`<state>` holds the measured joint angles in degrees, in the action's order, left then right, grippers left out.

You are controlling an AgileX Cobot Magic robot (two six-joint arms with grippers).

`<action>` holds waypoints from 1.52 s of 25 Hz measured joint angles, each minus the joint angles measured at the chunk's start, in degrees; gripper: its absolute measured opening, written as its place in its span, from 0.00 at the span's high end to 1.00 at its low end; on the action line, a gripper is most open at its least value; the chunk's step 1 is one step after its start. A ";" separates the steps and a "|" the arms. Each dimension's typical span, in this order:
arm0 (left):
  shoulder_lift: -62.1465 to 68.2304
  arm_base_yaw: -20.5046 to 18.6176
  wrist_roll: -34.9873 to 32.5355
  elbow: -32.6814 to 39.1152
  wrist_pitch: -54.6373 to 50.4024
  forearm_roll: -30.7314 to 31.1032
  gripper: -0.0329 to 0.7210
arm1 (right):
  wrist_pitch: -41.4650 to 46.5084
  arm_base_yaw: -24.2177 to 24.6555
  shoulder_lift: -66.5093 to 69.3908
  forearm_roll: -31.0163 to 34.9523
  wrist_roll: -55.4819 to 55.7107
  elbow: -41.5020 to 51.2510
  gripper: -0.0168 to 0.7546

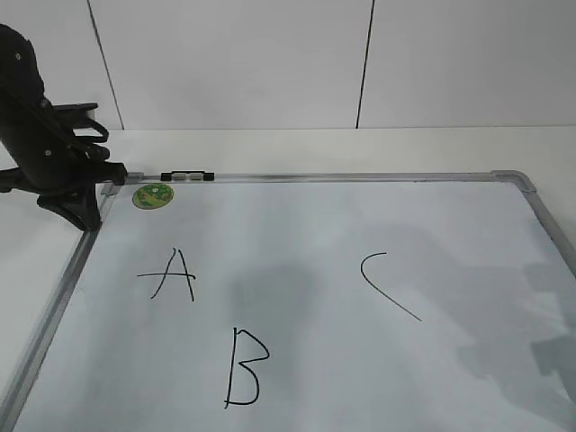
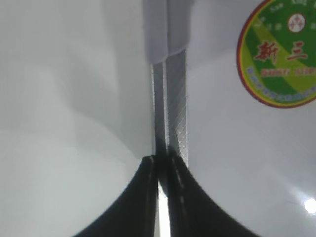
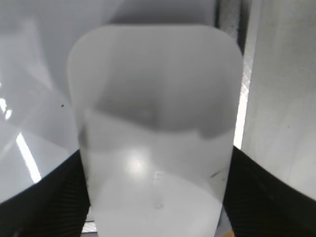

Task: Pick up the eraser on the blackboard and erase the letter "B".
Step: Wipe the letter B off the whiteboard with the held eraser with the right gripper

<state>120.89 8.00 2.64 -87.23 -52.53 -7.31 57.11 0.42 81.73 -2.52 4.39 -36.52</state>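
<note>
The white glossy oblong eraser (image 3: 155, 133) is gripped between the right gripper's (image 3: 157, 197) dark fingers (image 3: 44, 202), the left gripper (image 2: 163, 197) is clenched at upper left, and black handwritten "A" (image 1: 171, 274), "B" (image 1: 245, 367) and a "C" curve (image 1: 385, 283) are read on the silver-framed white blackboard (image 1: 360, 177) beside a round green sticker (image 1: 153, 195).

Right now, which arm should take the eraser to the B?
Right, probably. The eraser sits between the right gripper fingers; whether they already clamp it is unclear. The left gripper is shut at the blackboard frame near the green sticker. The B is untouched.
</note>
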 joint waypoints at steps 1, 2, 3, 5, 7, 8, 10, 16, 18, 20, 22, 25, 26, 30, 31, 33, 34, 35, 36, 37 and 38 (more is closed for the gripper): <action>0.00 0.00 0.00 0.00 0.00 0.00 0.93 | 0.00 0.00 0.25 0.00 0.00 0.00 0.21; 0.00 0.00 0.00 0.00 0.00 0.00 0.93 | 0.00 0.00 0.36 0.00 0.00 0.00 0.21; 0.00 0.00 0.00 0.00 0.00 0.00 0.93 | 0.00 0.00 0.33 0.00 0.00 0.00 0.21; 0.00 0.00 0.00 0.00 0.00 0.00 0.93 | 0.00 0.00 0.33 0.00 0.00 0.00 0.21; 0.00 0.00 0.00 0.00 0.00 0.00 0.93 | 0.00 0.00 0.33 0.00 0.00 0.00 0.24; 0.00 0.00 0.00 0.00 0.00 0.00 0.93 | 0.00 0.00 0.33 0.00 0.00 0.00 0.25; 0.00 0.00 0.00 0.00 0.00 0.00 0.94 | 0.21 0.00 0.33 0.00 0.00 -0.23 0.25; 0.00 0.00 0.00 0.00 0.00 0.00 0.93 | 2.71 0.00 0.38 0.00 0.00 -2.95 0.26; 0.00 0.00 0.00 0.00 0.00 0.00 0.94 | 3.27 0.00 0.38 0.00 0.00 -3.92 0.26; 0.00 0.00 0.00 0.00 0.00 0.00 0.93 | 4.16 0.00 0.38 0.11 0.00 -4.56 0.26; 0.00 0.00 0.02 0.00 0.00 0.00 0.93 | 5.36 0.00 0.38 0.38 0.00 -4.90 0.26; 0.00 0.00 0.02 0.00 0.00 0.00 0.93 | 6.98 0.00 0.38 2.19 0.00 -5.41 0.26; 0.00 0.00 0.02 0.00 0.00 0.00 0.93 | 7.38 0.00 0.38 2.98 0.09 -5.79 0.26; 0.00 0.00 0.02 0.00 0.00 0.00 0.94 | 9.94 0.00 0.38 8.11 0.09 -8.19 0.26; 0.00 0.00 0.02 0.00 0.00 0.00 0.93 | 10.24 0.00 0.38 9.54 0.09 -8.86 0.26; 0.00 0.00 0.02 0.00 0.00 0.00 0.93 | 10.35 0.00 0.38 12.03 -0.02 -10.45 0.26; 0.00 0.00 0.02 0.00 0.00 0.00 0.93 | 10.35 -0.10 0.38 13.03 -0.14 -11.27 0.26; 0.00 0.00 0.02 0.00 0.00 0.00 0.93 | 10.35 -0.42 0.38 13.51 -0.22 -11.90 0.26; 0.00 0.00 0.02 0.00 0.00 0.00 0.93 | 10.35 -0.95 0.38 13.56 -0.27 -12.60 0.26; 0.00 0.00 0.02 0.00 0.00 0.00 0.93 | 10.35 -1.97 0.38 13.56 -0.27 -13.23 0.26; 0.00 0.00 0.02 0.00 0.00 0.00 0.93 | 10.35 -3.50 0.47 13.56 -0.27 -13.73 0.26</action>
<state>120.89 8.00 2.67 -87.23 -52.53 -7.31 67.45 -3.09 82.20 11.03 4.12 -50.26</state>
